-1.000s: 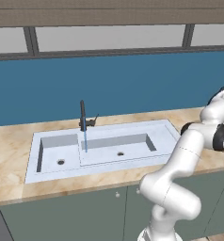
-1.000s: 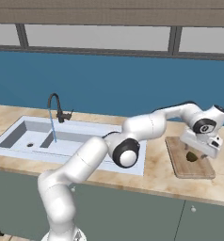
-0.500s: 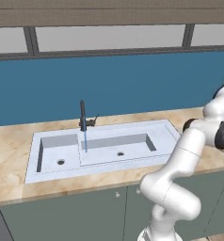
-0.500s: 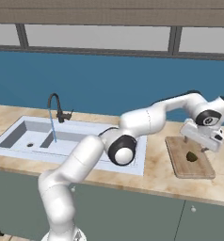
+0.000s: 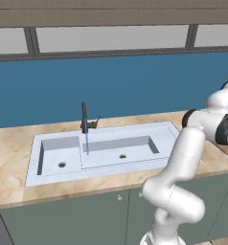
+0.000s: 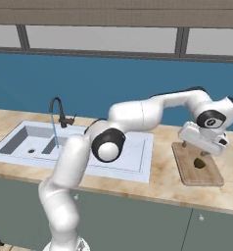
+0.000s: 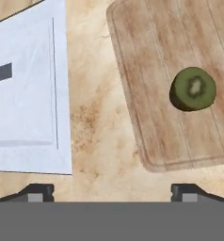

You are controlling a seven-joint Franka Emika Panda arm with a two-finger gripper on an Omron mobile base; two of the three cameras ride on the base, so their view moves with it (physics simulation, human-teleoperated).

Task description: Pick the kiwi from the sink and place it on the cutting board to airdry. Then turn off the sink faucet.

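small cut green-brown kiwi [image 7: 193,89] lies on the light-brown wooden cutting board [image 7: 147,70], clear of the gripper [image 7: 113,190], whose fingers stand wide and empty. thin dark faucet [image 6: 58,112] runs water into the white double sink [image 6: 20,139]. risk: a wide swing toward the lever could clip the spout.

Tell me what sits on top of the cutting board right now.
The kiwi lies alone on the cutting board, cut face up, free of the open hand. Its underside against the wood is hidden.

Water stream [image 5: 87,142] from sink faucet [image 5: 85,119]
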